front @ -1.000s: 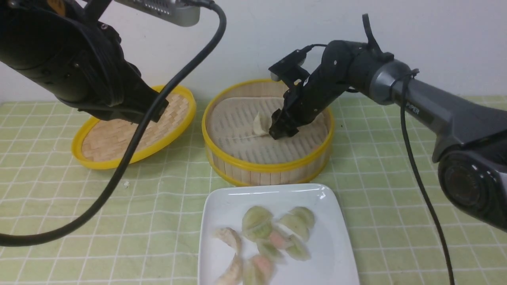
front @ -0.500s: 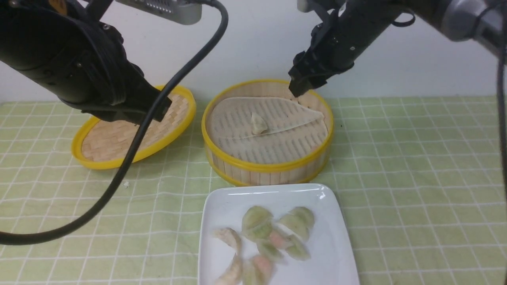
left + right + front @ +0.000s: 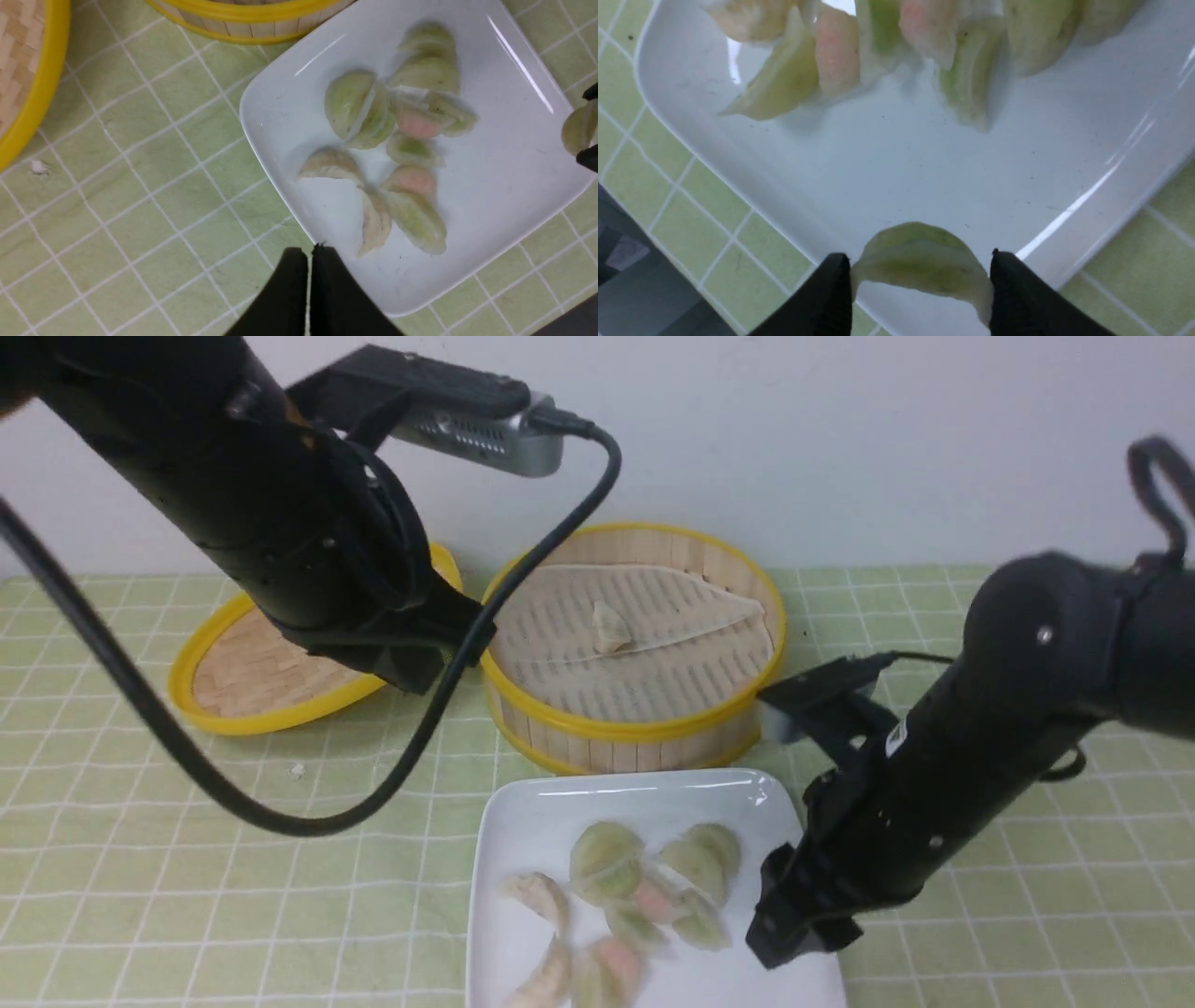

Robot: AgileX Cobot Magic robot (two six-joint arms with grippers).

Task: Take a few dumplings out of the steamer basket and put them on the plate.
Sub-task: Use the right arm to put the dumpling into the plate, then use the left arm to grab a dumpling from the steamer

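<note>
White plate; green-pink dumplings; green grid cloth; yellow-rimmed steamer basket.

**Robot test bench set as a dining table**

A green checked tablecloth met a bare white wall; cabled black robot arms stood over a bamboo steamer basket and a white plate

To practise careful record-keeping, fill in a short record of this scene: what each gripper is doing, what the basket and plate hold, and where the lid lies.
Right gripper: closed on a green dumpling, over the right edge of the plate
Left gripper: shut, holding nothing
Steamer basket: one dumpling on the liner
Plate: cluster of green, pink and whitish dumplings
Lid: left of the basket, partly hidden by the left arm
</note>
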